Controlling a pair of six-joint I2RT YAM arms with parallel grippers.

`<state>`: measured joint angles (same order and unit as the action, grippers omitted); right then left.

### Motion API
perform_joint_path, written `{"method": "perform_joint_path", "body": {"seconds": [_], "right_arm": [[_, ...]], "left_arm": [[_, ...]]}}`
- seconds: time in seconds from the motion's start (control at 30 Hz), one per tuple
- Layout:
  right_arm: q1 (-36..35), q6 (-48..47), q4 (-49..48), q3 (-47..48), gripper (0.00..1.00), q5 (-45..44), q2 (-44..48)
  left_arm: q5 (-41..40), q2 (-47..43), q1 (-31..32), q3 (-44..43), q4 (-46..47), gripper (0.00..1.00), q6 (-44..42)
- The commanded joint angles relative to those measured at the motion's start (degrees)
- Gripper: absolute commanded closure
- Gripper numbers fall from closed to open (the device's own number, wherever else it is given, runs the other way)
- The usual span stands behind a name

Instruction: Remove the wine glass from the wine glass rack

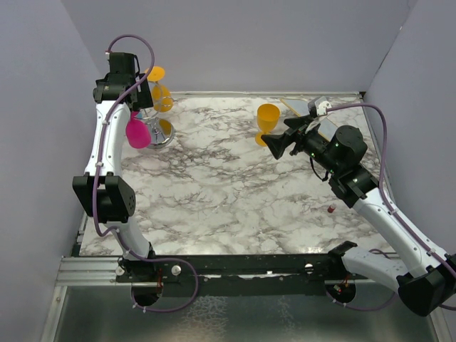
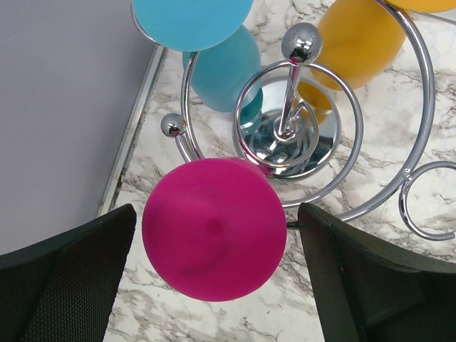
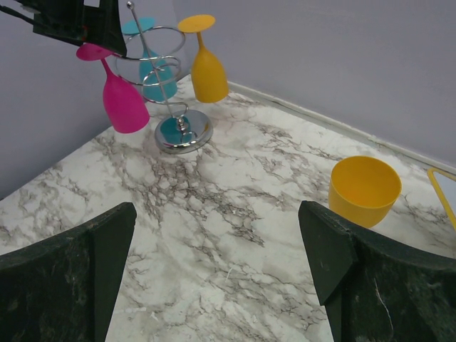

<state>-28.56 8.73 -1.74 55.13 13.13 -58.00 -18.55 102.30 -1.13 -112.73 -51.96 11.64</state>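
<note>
The wine glass rack, a silver wire stand on a shiny disc base, stands at the back left. Three glasses hang upside down from its hoops: a pink wine glass, an orange one and a teal one. My left gripper hovers open just above the rack. In the left wrist view the pink glass's round foot sits between the left gripper's spread fingers, apart from both. My right gripper is open and empty over the table's middle right.
An orange glass stands upright on the marble table just beyond the right gripper, also seen as a cup. A yellow-edged flat item lies at the back right. A small red object sits near the right arm. Walls close in left and behind.
</note>
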Motion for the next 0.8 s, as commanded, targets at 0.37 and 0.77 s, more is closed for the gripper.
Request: {"method": "perform_joint_path", "body": {"seconds": [0.37,0.77], "right_arm": [[-0.45,-0.24,-1.6,0.17,0.01,-0.91,0.51],[-0.47,-0.21,-1.76,-0.02,0.01,-1.0,0.5]], "left_arm": [[-1.34,-2.68,-1.1,0.77,-1.03,0.05,0.31],[1.96,-2.35,-1.92,0.69,-0.95,0.1,1.27]]}}
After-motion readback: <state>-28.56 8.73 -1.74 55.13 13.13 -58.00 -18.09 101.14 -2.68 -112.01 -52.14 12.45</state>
